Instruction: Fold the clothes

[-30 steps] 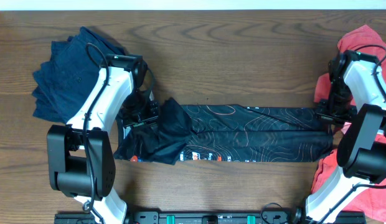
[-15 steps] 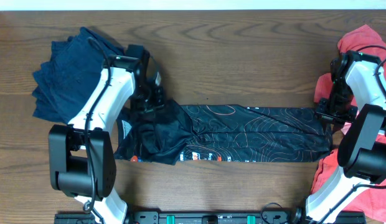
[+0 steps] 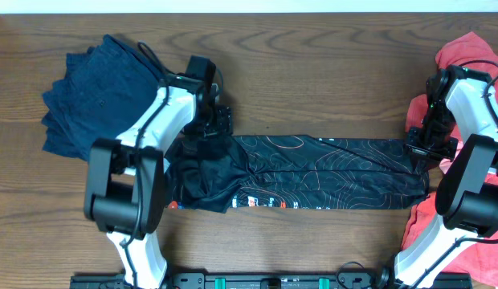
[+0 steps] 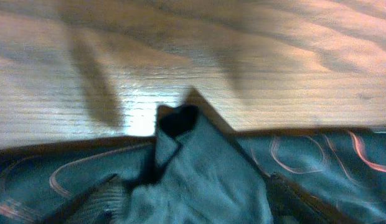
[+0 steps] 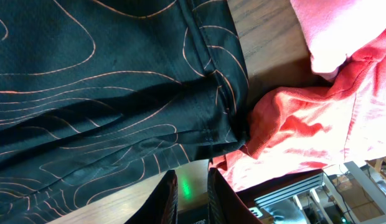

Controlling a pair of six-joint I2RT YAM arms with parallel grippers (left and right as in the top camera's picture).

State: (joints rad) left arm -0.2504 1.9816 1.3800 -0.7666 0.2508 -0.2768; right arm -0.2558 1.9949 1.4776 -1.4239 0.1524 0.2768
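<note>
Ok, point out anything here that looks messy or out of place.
The black patterned garment lies flat as a long strip, but its end by the left end effector is bunched into a rumpled heap. The red cloth at the right edge is crumpled too.

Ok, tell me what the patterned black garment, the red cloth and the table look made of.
Patterned black garment: thin, smooth synthetic knit, likely sportswear; fine mesh texture, slight sheen, printed orange contour lines.
Red cloth: soft matte knit, probably cotton; visible weave, loose folds.
Table: wood or wood-look laminate, semi-gloss; grain lines and glare.
</note>
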